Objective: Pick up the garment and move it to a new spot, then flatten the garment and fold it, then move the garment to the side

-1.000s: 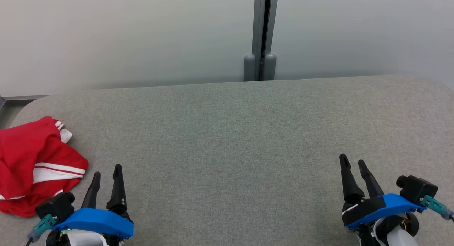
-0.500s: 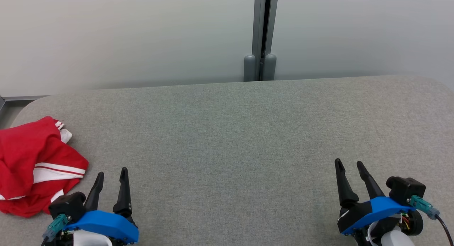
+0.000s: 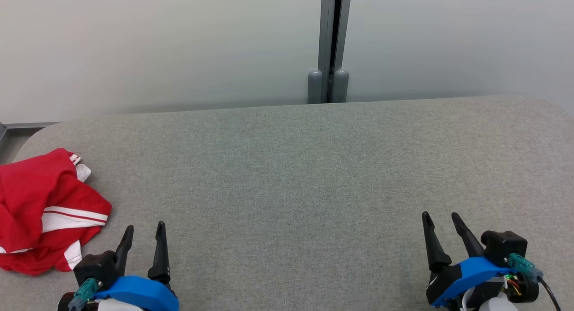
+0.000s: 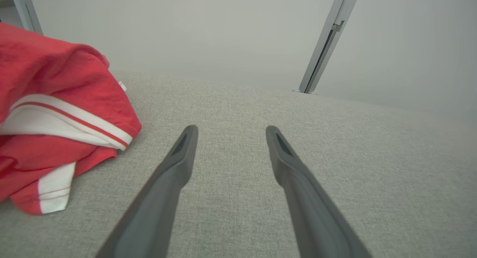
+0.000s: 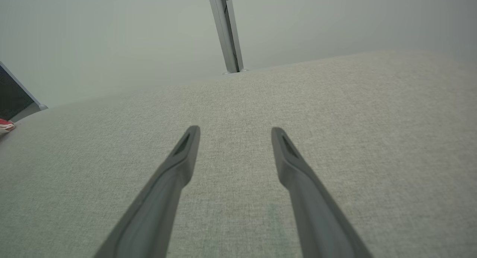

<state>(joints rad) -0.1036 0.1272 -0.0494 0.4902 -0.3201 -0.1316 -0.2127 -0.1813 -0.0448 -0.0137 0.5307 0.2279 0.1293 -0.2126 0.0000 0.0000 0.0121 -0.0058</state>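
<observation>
A crumpled red garment [image 3: 42,212] with white stripes lies bunched at the far left of the grey fabric table [image 3: 296,176]. In the left wrist view the garment [image 4: 56,116] sits left of my fingers, not touching them. My left gripper [image 3: 145,228] is open and empty at the lower left, just right of the garment. In its own view the left gripper [image 4: 229,128] has bare cloth between the tips. My right gripper [image 3: 440,216] stands open and empty at the lower right, far from the garment; its own view shows the right gripper [image 5: 234,129] over bare table, with a sliver of the garment [image 5: 5,124] at the left edge.
A pale wall runs behind the table with a grey vertical post [image 3: 329,46] at the back centre. The table's rounded left corner [image 3: 31,138] lies just beyond the garment. Open cloth stretches between the two grippers.
Both grippers have turned a little, almost in place, staying open. The garment has not moved.
</observation>
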